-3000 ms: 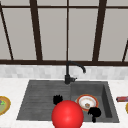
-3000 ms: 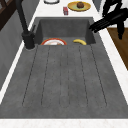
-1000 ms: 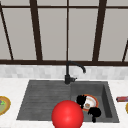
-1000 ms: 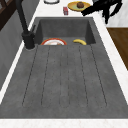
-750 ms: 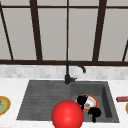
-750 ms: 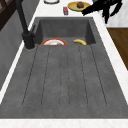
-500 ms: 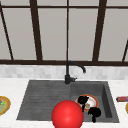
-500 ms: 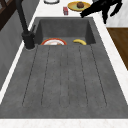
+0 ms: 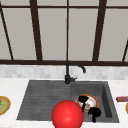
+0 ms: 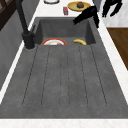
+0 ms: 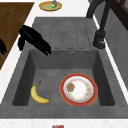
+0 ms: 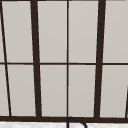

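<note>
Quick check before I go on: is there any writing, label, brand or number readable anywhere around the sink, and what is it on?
No readable text in any view.
The small red packet on the counter right of the sink might carry a label, but it is too blurred to tell.
The plate in the basin has a red rim and food marks, no lettering.

Black faucet (image 9: 71, 71), red ball (image 9: 67, 115), perhaps a can (image 9: 122, 99) on the counter.

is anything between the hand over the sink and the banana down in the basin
Nothing visible. The hand hangs with straight fingers above the basin's near edge; the banana lies on the bare floor below, the plate off to one side.
</note>
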Robot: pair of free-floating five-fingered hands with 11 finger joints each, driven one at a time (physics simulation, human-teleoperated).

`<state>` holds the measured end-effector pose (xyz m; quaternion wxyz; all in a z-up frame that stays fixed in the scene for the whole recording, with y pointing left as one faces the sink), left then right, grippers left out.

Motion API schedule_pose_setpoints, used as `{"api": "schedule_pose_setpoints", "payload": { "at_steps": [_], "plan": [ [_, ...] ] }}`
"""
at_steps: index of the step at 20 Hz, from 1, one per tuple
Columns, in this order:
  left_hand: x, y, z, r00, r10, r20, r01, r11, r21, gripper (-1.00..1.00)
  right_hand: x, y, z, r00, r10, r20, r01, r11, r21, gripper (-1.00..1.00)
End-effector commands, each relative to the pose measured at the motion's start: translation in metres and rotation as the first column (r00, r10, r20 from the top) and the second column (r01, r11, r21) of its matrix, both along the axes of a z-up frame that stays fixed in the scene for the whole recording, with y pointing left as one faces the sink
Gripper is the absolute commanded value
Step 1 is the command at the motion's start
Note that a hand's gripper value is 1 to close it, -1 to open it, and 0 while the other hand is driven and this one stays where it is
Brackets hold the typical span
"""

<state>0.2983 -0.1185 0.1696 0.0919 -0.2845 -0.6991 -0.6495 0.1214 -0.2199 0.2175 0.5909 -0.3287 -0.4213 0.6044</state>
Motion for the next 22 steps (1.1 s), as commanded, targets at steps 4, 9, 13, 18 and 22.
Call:
{"api": "schedule_pose_setpoints", "payload": {
  "at_steps": [4,9,13,18,22],
  "plan": [
    [0.054,-0.017,-0.031,0.9995,0.000,-0.033,0.000,0.9998,-0.018,-1.00,0.000,0.000,0.000,1.000,0.000,0.000,0.000,1.000,0.000,0.00],
    [0.095,-0.024,-0.071,1.0000,-0.001,-0.006,0.001,0.9995,-0.032,-1.00,0.000,0.000,0.000,1.000,0.000,0.000,0.000,1.000,0.000,0.00],
    [0.122,-0.044,-0.103,0.9997,0.023,-0.005,-0.023,0.9997,-0.007,-1.00,0.000,0.000,0.000,1.000,0.000,0.000,0.000,1.000,0.000,0.00],
    [0.149,-0.052,-0.143,0.9988,0.034,-0.037,-0.033,0.9993,0.015,-1.00,0.000,0.000,0.000,1.000,0.000,0.000,0.000,1.000,0.000,0.00],
    [0.171,-0.053,-0.175,0.9995,0.001,-0.032,-0.001,1.0000,-0.001,-1.00,0.000,0.000,0.000,1.000,0.000,0.000,0.000,1.000,0.000,0.00]
  ]
}}
